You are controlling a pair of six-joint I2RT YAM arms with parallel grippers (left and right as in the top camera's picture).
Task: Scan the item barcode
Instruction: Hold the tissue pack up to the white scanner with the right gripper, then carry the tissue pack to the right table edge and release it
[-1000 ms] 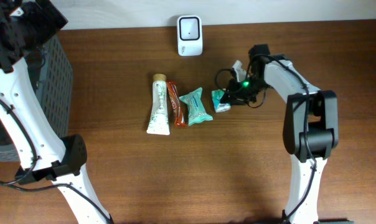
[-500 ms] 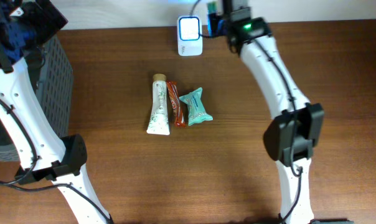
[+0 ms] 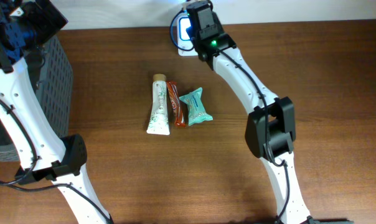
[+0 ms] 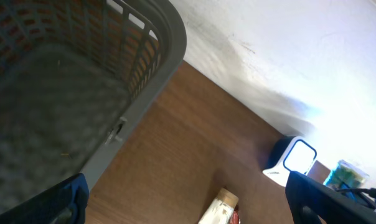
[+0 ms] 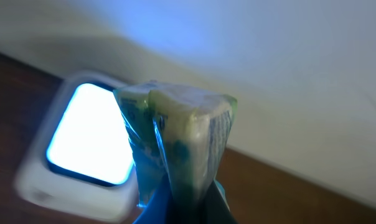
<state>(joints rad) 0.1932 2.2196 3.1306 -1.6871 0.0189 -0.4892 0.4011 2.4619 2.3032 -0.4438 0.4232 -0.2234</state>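
Since half a second ago the right arm has swung left, from beside the scanner to over it; a second ago it was down on the brown wooden table (image 3: pixel 337 93), at the spot next to the teal packet.

At the far left stands a grey slatted plastic basket (image 3: pixel 54 71). The left gripper (image 4: pixel 188 186) hangs above its rim with jaws spread wide and nothing between them.

Mid-table three things lie side by side. A cream squeeze tube (image 3: pixel 158 107) touches an orange-brown bar wrapper (image 3: pixel 176 104). Touching that on the right is a teal crinkled packet (image 3: pixel 195 106).

Behind them, against the white wall, sits the white box scanner with a lit blue-white window (image 5: pixel 82 140). From overhead the right arm's wrist covers only its upper right part, leaving the left of the lit window and the white bottom in view.

The right gripper (image 5: pixel 185 202) is clamped on a small pale green plastic packet (image 5: pixel 175 124). It holds the packet upright in the air just in front of the scanner, overlapping the window's right edge in the wrist view. No barcode can be made out on the blurred packet.
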